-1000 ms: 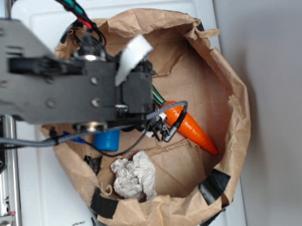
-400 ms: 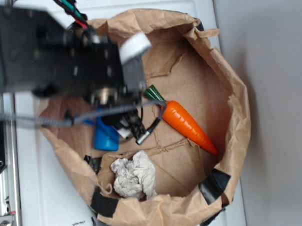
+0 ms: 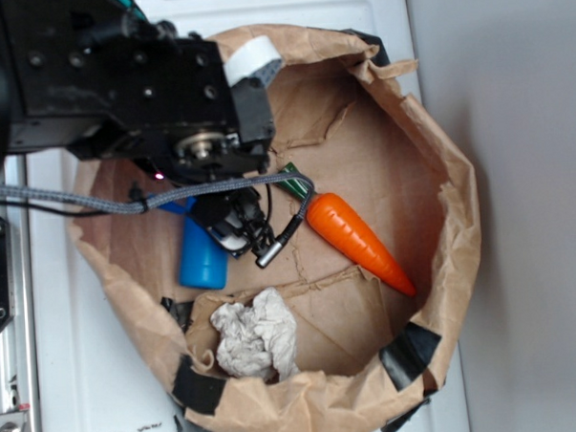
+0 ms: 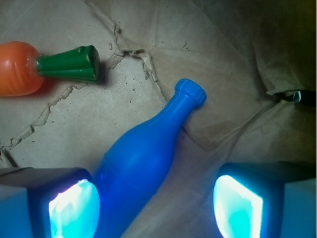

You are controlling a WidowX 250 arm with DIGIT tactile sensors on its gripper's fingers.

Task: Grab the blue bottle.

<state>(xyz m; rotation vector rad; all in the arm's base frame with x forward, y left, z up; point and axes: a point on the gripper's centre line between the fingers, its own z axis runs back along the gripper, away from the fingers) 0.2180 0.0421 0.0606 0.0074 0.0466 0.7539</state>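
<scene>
Glossy smooth plastic blue bottle (image 4: 141,163), creased matt brown paper bag (image 3: 429,172)

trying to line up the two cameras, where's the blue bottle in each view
Exterior: the blue bottle lies left of centre in the brown paper bag, partly hidden under the arm, above the crumpled white paper.
Wrist: the blue bottle runs diagonally from bottom centre to its neck at upper right, its body beside the left finger of the open tool.
Shared landmark: the orange carrot.

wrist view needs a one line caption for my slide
Open gripper poised over the blue bottle lying on brown paper, carrot at upper left.
</scene>
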